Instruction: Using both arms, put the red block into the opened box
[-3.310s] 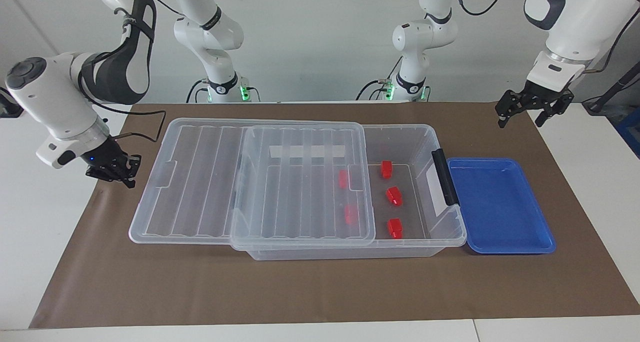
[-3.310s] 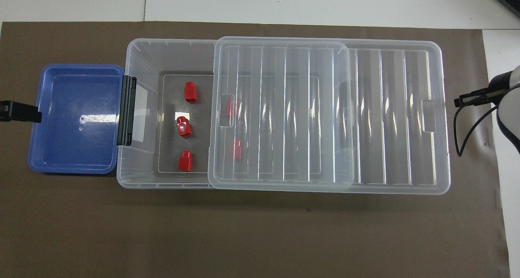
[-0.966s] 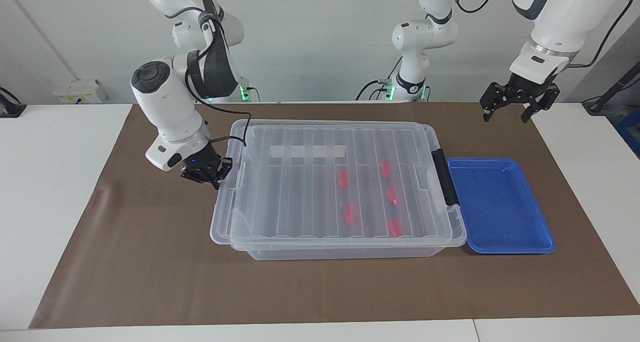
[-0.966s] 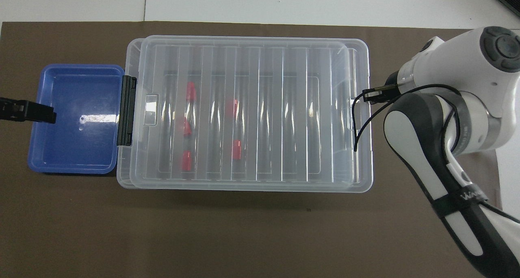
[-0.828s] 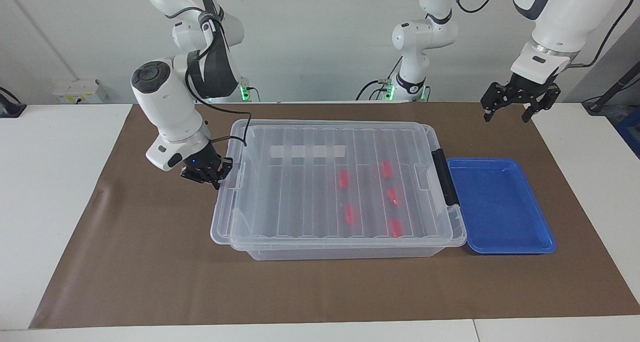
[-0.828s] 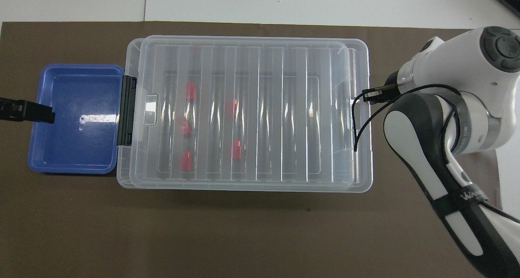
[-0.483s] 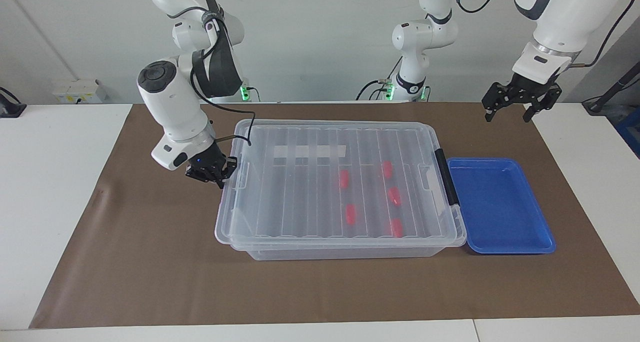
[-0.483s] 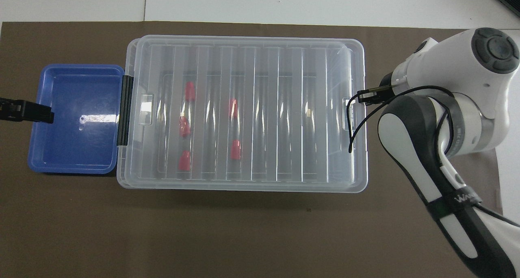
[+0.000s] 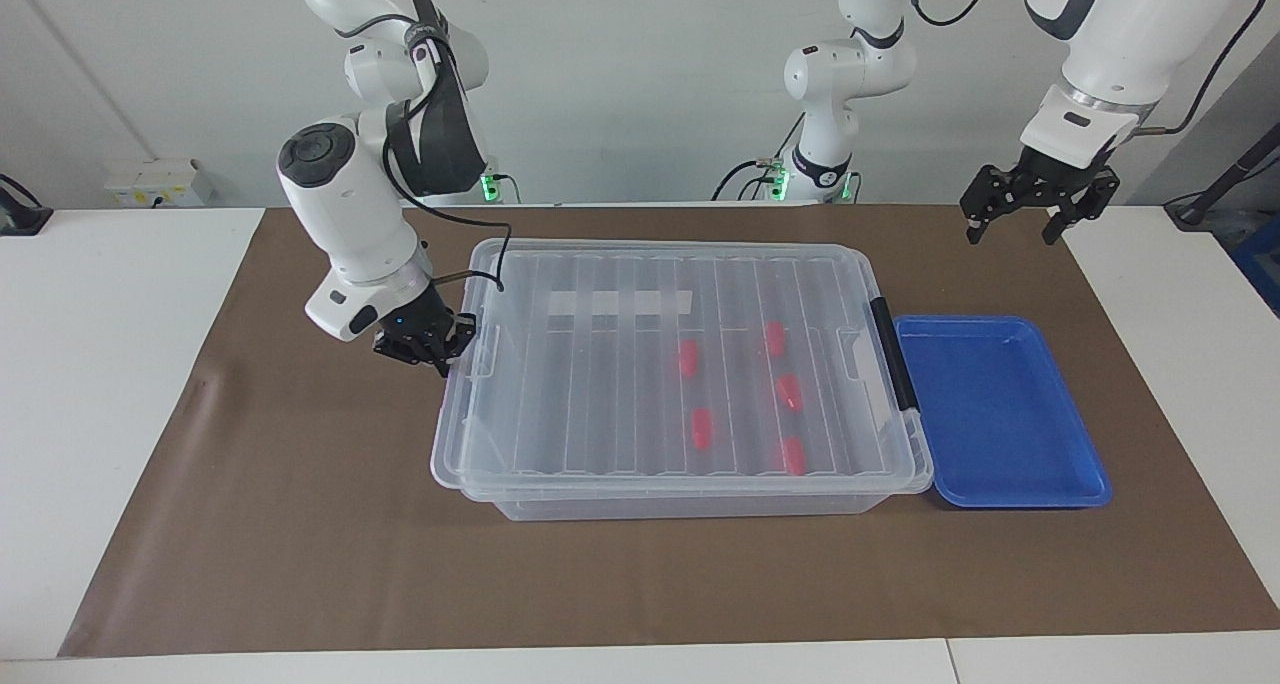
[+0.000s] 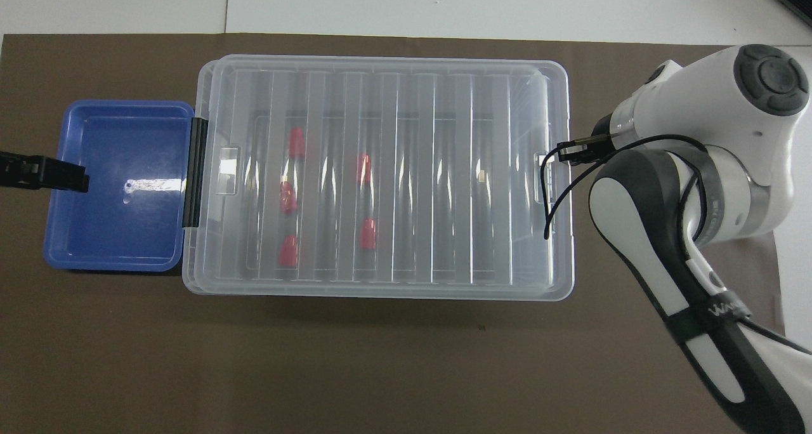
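white arms (image 9: 345, 214) — grey caps, black cables

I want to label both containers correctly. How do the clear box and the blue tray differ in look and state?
The box is clear, deep and larger; the blue tray is opaque, shallow and smaller. The box carries a ribbed lid and holds five red blocks; the tray is uncovered and holds nothing. Both are rectangular plastic, side by side on the brown mat.

Probably a robotics lab: white arms (image 9: 350, 204), papered table (image 9: 300, 524).
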`<state>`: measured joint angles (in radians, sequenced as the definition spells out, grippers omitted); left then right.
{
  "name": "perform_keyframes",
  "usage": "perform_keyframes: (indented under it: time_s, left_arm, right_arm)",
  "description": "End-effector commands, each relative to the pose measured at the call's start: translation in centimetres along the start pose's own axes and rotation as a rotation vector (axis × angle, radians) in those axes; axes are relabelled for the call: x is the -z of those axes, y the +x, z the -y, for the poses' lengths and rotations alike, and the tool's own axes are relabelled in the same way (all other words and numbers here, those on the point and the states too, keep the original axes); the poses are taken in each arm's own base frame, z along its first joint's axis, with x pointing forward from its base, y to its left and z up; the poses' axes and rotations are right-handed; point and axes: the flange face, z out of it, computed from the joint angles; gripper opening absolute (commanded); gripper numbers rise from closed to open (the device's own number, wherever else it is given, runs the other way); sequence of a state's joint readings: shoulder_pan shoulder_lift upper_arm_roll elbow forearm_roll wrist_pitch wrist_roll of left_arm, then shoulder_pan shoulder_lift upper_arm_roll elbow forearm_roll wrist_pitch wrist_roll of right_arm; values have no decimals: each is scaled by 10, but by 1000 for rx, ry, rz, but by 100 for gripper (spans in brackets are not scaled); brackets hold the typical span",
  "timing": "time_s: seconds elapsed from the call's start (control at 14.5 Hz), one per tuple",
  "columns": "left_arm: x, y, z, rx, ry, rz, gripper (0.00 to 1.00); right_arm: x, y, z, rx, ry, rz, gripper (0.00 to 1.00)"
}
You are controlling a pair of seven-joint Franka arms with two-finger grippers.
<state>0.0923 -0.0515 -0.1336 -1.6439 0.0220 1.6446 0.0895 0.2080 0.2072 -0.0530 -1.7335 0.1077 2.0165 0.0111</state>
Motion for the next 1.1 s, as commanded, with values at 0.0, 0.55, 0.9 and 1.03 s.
perform_keyframes:
  time_s: [0.0,0.55,0.9,1.03]
  left_arm:
    - [1,1,-6,21,-9,-15,100]
    - [0,1,-7,24,-15,-19,100]
    - [1,1,-6,29,-14,-20,100]
    - [0,1,-6,29,-14,-19,100]
  right_arm:
    - [19,2,-11,-26,-28,-40,100]
    - [125,-22,-80,-121,-124,-23,100]
    - [175,-65,-93,-185,-114,100,100]
    - [186,-71,-93,-191,-116,116,100]
